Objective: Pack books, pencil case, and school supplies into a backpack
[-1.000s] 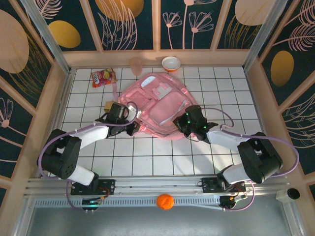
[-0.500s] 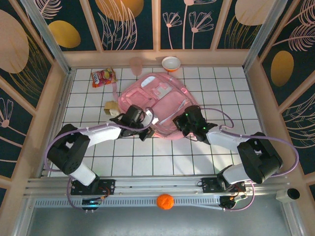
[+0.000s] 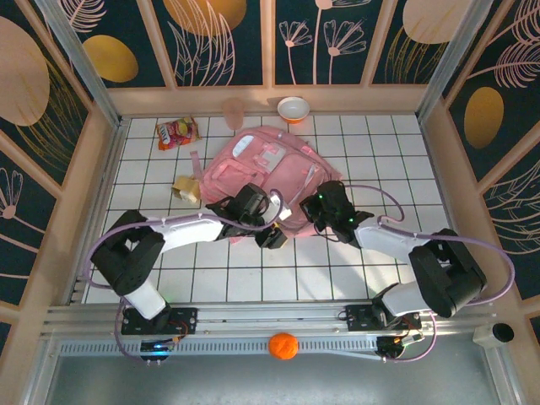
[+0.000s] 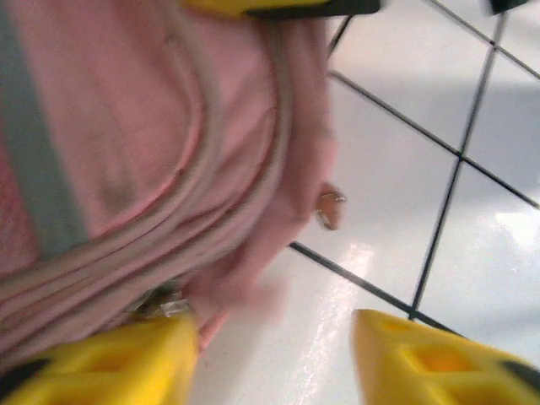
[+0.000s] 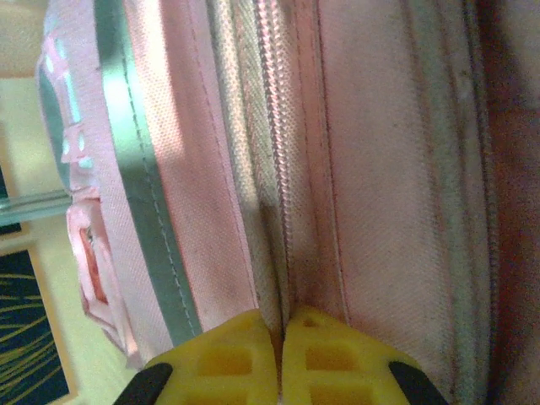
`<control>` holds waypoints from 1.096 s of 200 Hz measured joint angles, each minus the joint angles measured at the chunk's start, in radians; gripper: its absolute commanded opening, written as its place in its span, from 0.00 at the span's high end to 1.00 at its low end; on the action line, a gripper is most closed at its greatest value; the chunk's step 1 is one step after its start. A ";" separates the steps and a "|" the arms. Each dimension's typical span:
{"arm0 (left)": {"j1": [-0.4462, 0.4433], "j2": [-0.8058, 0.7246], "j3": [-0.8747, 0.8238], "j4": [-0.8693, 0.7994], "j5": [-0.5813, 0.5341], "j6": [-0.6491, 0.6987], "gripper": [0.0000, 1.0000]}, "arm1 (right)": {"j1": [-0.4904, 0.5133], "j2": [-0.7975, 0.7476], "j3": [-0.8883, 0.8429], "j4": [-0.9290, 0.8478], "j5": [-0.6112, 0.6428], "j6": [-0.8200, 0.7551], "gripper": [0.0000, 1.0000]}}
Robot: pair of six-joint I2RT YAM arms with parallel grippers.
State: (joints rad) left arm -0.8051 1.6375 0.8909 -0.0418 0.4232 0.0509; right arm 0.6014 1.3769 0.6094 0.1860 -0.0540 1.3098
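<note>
Since a second ago our left arm has swept rightward along the near edge of the backpack point(image 3: 261, 164), from its left flank to its near corner, and the bag has bunched up slightly away from us. Our left tool point(image 3: 272, 234) now hovers low at that corner above the worktop point(image 3: 380, 143). In the left wrist view its fingers point(image 4: 110, 363) stand apart, with the pink hem and a small zip pull point(image 4: 329, 211) lying just ahead of the gap. Our right tool point(image 5: 283, 337) is pressed together on a fold of the backpack beside a zip line, holding the fabric. One tan-yellow piece of the school supplies point(image 3: 187, 187) waits on the tiles just beside the bag's left side.

We judge that we are at the opening step and nothing is packed yet. Next we need to bring the open left tool onto the zip pull, close on it, and draw it along the zip while our right tool keeps the fabric taut.
</note>
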 measured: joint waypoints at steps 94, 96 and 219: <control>0.073 -0.236 0.019 -0.065 -0.124 0.655 0.22 | -0.042 -0.288 0.078 -0.325 -0.074 -0.308 0.54; 0.076 -0.226 0.026 -0.072 -0.130 0.671 0.22 | -0.042 -0.293 0.078 -0.330 -0.074 -0.312 0.54; 0.085 0.065 0.211 -0.109 -0.179 0.961 0.17 | -0.043 -0.407 0.046 -0.430 -0.074 -0.371 0.52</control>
State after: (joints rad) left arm -0.7197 1.7023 1.1019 -0.1509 0.2443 1.0115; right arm 0.5579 0.9699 0.6552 -0.2436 -0.1280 0.9390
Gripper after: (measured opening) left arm 0.824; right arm 0.480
